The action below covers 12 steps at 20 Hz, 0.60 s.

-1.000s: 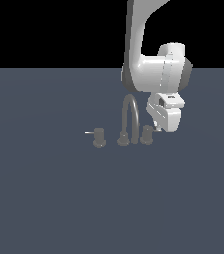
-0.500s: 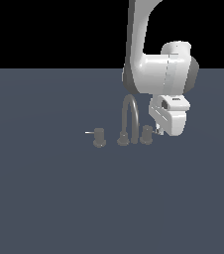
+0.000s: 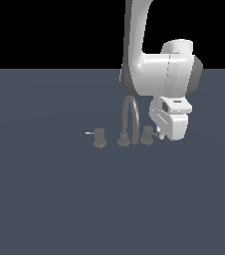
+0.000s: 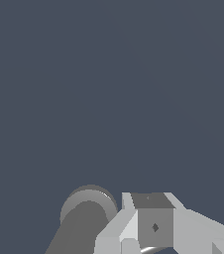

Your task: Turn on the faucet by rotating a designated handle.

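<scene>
Your handle [image 3: 147, 134] stands on the floor [image 3: 45, 199] just right of the spout [image 3: 130, 117] in the exterior view, the other knob [image 3: 99, 137] well to its left. The gripper [image 3: 160, 133] sits just beside the handle's right; you cannot tell whether its fingers are wide or closed.

arm [image 3: 157, 74]: glossy white, rounded shells | joint caps: dark grey | gripper [image 3: 160, 133]: boxy white (grey-shaded faces)

Faucet [image 3: 130, 122]: dull grey metal look, matt, smooth, bright highlight along arched spout. Handle [image 3: 147, 135] beside jaws: same matt grey, smooth cylinder. Far knob [image 3: 100, 138]: identical finish, pale pin. Gripper [image 3: 160, 133]: white plastic-like shell, smooth, faint sheen. Table [image 3: 45, 199]: uniform slate-blue, flat matt, textureless.
</scene>
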{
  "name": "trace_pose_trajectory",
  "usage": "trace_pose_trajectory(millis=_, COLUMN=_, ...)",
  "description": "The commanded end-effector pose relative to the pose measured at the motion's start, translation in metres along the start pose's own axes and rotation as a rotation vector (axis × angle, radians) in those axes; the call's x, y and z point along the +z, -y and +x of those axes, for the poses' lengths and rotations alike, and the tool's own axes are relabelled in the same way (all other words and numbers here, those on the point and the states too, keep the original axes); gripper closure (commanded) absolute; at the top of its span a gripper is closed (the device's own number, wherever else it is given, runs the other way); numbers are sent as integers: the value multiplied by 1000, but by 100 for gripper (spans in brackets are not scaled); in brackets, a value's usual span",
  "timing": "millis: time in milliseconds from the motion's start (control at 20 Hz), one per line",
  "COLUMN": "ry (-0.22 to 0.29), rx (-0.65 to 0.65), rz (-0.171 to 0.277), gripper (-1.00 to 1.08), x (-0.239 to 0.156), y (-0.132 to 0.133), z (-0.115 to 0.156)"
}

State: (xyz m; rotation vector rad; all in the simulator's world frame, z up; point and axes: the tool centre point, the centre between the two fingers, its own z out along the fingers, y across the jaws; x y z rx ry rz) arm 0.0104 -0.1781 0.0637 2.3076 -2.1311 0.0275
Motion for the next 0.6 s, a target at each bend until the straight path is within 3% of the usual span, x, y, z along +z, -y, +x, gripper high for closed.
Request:
trace_pose_trajectory(millis=0, ry=12, rx=-23, rz=-10, gripper=108, x=0, y=-5, z=-24)
trace_pose_trajectory(millis=100, ry=13, rx=-23, rz=-11, gripper=108, x=0, y=-7, z=-27)
trace_pose_trajectory(millis=150, ry=2, rx=3, rz=-6, gripper=108, x=0, y=-8, z=-6)
trace_pose_trajectory(millis=550, ry=12, rx=-21, rz=-11, gripper=108, x=0, y=2, z=-60)
